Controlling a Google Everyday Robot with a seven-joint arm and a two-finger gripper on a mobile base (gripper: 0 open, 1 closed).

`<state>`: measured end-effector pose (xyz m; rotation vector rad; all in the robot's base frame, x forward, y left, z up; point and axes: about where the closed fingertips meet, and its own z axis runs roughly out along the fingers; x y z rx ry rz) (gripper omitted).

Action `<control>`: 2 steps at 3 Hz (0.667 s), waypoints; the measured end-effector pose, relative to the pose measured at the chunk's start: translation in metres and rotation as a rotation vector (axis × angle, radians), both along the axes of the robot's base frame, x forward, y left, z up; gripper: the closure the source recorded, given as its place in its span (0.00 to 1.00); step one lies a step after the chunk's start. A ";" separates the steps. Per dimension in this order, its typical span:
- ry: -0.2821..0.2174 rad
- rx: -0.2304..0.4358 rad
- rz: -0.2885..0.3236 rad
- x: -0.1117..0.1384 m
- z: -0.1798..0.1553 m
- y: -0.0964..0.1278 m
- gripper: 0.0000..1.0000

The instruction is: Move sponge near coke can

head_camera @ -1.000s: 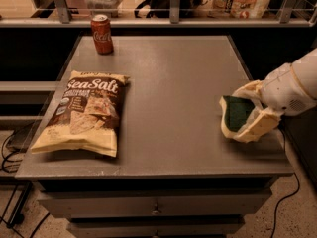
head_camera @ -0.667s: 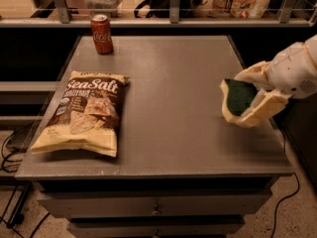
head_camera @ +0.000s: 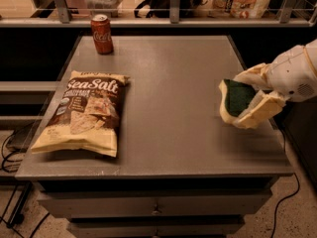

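The sponge, dark green on top with a pale yellow edge, is held between my gripper's pale fingers above the right side of the grey table. The gripper comes in from the right edge on a white arm and is shut on the sponge, lifted off the surface. The coke can, red with white script and a silver top, stands upright at the table's far left corner, far from the sponge.
A tan-and-brown "Sea Salt" chip bag lies flat on the table's left front part. A rail with shelving and packages runs behind the table. Drawers sit under the tabletop. Cables lie on the floor at left and right.
My gripper has lifted the sponge a little higher above the table and tilted it; can and chip bag have not moved.
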<state>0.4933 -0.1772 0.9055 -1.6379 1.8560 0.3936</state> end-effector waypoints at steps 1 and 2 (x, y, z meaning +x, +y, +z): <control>-0.028 0.098 -0.006 0.021 0.000 0.028 1.00; -0.068 0.154 0.026 0.055 0.005 0.062 1.00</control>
